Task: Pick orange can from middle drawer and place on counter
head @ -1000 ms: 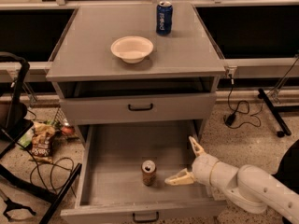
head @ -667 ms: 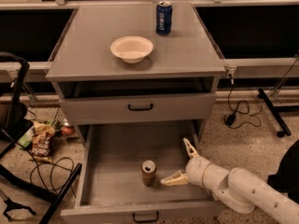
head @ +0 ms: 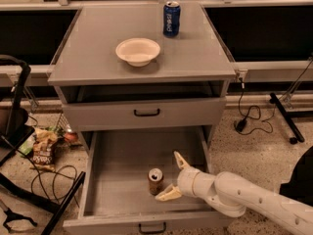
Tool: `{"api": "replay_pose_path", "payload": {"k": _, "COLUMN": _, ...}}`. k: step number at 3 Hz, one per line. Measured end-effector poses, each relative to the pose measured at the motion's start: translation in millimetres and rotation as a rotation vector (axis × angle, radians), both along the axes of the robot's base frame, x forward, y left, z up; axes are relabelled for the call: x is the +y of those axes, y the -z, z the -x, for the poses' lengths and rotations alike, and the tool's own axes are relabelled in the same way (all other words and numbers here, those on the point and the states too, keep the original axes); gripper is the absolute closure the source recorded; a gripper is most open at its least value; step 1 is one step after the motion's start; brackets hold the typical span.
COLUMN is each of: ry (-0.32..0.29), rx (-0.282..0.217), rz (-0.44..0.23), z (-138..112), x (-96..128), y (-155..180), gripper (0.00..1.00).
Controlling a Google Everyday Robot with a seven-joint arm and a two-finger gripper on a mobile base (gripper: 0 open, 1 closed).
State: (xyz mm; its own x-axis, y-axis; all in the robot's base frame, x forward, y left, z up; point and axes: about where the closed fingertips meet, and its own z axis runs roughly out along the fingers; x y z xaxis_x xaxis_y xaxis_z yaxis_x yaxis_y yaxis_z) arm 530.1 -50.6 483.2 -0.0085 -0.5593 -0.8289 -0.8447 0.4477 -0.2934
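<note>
The orange can (head: 155, 180) stands upright on the grey floor of the open middle drawer (head: 117, 160), near its front. My gripper (head: 175, 175) reaches in from the lower right, just right of the can. Its two cream fingers (head: 167, 194) are spread open, one pointing up and back, one pointing left toward the can's base. It holds nothing. The counter (head: 195, 53) is the grey cabinet top above.
A white bowl (head: 138, 50) and a blue Pepsi can (head: 171, 18) stand on the counter. A shallower drawer (head: 146, 112) sits slightly open above the middle one. Snack bags (head: 43, 148) and cables lie on the floor at left.
My gripper has moved left inside the drawer, closer to the orange can. The can has not moved.
</note>
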Motion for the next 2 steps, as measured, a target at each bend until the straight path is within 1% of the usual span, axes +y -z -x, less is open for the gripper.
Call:
{"api": "replay_pose_path", "payload": {"k": 1, "ry": -0.034, "rx": 0.058, "rz": -0.001, "z": 1, "x": 28, "y": 18, "gripper": 0.00}}
{"api": "replay_pose_path", "payload": {"k": 2, "ry": -0.049, "rx": 0.099, "rz": -0.028, "z": -5, "x": 45, "y": 38, "gripper": 0.02}}
